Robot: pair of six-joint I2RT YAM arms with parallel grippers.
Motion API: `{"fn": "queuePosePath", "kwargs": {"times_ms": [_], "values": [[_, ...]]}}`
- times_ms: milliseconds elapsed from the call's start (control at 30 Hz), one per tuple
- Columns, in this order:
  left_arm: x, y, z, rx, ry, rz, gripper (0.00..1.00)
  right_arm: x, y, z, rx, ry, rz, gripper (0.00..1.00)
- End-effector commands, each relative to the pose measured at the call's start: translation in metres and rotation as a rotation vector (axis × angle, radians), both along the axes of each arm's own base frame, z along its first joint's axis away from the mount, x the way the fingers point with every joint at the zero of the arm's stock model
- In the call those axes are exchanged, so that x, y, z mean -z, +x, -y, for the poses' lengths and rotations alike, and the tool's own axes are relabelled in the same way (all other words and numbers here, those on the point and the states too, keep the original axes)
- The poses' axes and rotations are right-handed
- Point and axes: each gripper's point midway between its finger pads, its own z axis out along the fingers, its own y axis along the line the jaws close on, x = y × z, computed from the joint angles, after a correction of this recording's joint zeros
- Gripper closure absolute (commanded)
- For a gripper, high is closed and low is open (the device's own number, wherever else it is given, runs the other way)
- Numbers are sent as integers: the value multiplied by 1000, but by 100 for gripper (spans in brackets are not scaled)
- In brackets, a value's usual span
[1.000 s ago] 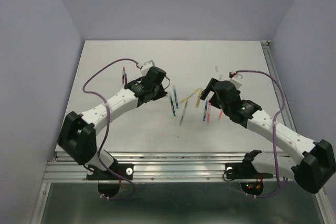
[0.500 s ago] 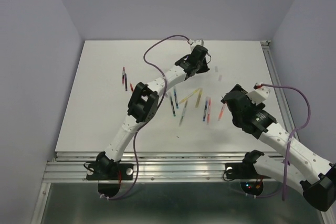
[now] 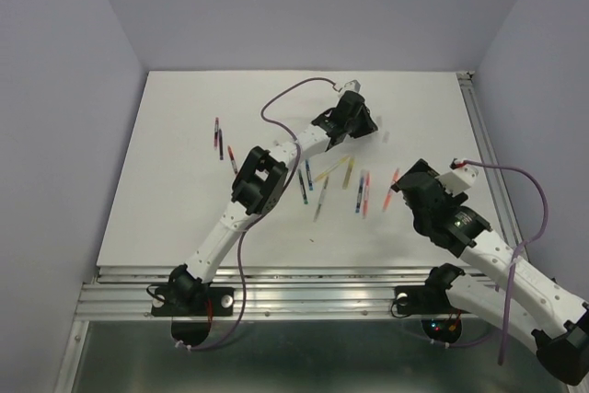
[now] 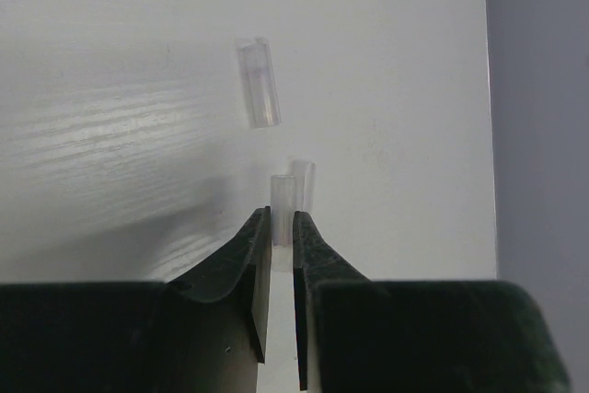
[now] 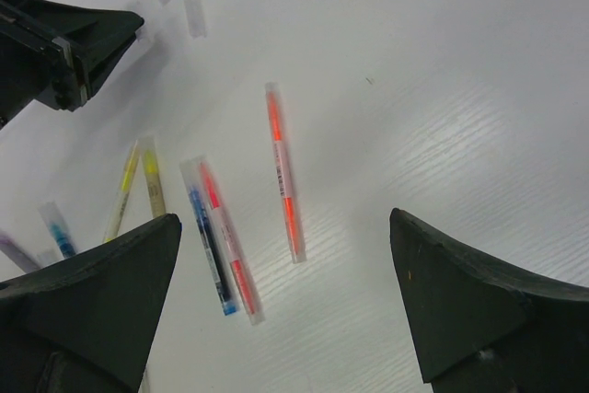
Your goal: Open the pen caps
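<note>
Right claw (image 5: 285,220) spread wide above an orange pen (image 5: 282,158) — two loose pen caps (image 5: 194,16) lie beyond.

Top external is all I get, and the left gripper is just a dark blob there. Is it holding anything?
Observer: Yes, the left gripper is pinched on a clear cap.
Operator: Any others nearby?
Observer: A loose cap lies on the table just beyond it.
Operator: And the right gripper?
Observer: Open and empty, over an orange pen lying flat.
</note>
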Motion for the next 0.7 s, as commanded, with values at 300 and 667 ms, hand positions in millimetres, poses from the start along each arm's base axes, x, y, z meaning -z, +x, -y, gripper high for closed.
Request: {"fn": "queuePosePath", "kwargs": {"times_ms": [300,667], "values": [[-47,4,10,-7,-91,71,52,-13,-3,6,19,45,78,0],[-87,-16,-7,42,-52,142,25,0,-6,-4,-52,11,-22,0]]}}
